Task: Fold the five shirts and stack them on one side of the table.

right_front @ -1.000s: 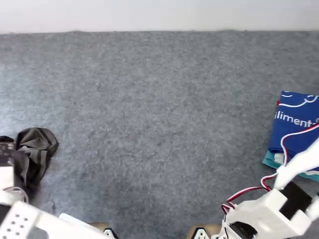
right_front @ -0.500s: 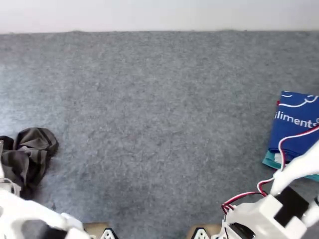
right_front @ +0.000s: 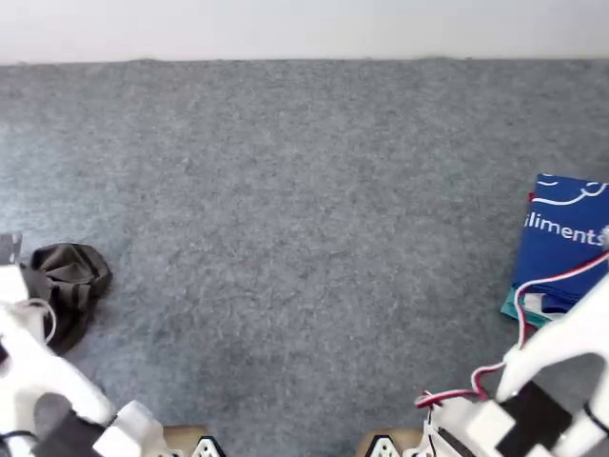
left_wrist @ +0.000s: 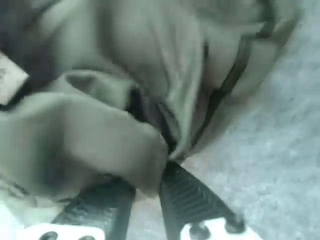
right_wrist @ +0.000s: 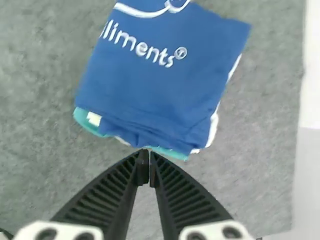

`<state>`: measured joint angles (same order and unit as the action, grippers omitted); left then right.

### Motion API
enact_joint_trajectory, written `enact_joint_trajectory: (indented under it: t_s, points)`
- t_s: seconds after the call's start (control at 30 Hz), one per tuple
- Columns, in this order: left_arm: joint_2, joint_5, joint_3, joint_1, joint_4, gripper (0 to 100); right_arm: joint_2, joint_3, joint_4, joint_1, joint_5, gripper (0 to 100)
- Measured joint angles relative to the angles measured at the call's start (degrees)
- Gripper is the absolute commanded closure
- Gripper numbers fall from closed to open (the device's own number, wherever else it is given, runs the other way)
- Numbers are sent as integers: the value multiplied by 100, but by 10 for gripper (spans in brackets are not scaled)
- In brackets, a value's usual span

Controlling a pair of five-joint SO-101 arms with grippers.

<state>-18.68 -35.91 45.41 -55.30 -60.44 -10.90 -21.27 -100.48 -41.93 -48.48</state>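
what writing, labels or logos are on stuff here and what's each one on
On the blue shirt: white lettering, only the tail of a word, its start folded out of sight, so nothing whole to quote; a small circled mark follows it.
On the teal shirt under it: a small white tag, too small to read.
On the grey shirt: a pale tag, blurred, unreadable.
No numbers or signs can be read.

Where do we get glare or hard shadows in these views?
High view: flat, even light on the grey mat, no glare. Right wrist view: blue shirt evenly lit, only a thin soft shadow along its edge. Left wrist view: dark shirt shaded in its folds, mat brighter beside it.
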Motion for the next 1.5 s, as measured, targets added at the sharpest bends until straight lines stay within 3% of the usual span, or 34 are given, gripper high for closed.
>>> enact_joint_trajectory:
  t_s: [0.3, 0.6, 0.93, 1.33, 1.5]
  points:
    - [-1758, 527, -1266, 1160, -475, 987, -580, 677, 0, 0, 0, 986]
    - [-2620, 985, -1732, 3182, -527, 987, -580, 677, 0, 0, 0, 986]
    - [-2154, 993, -677, 5240, -545, 987, -580, 677, -9, 0, 0, 986]
    - [-844, 1011, -879, 7675, 158, 984, -580, 677, -9, 0, 0, 986]
    - [-466, 1248, -1319, 8167, -404, 859, -580, 677, -9, 0, 0, 986]
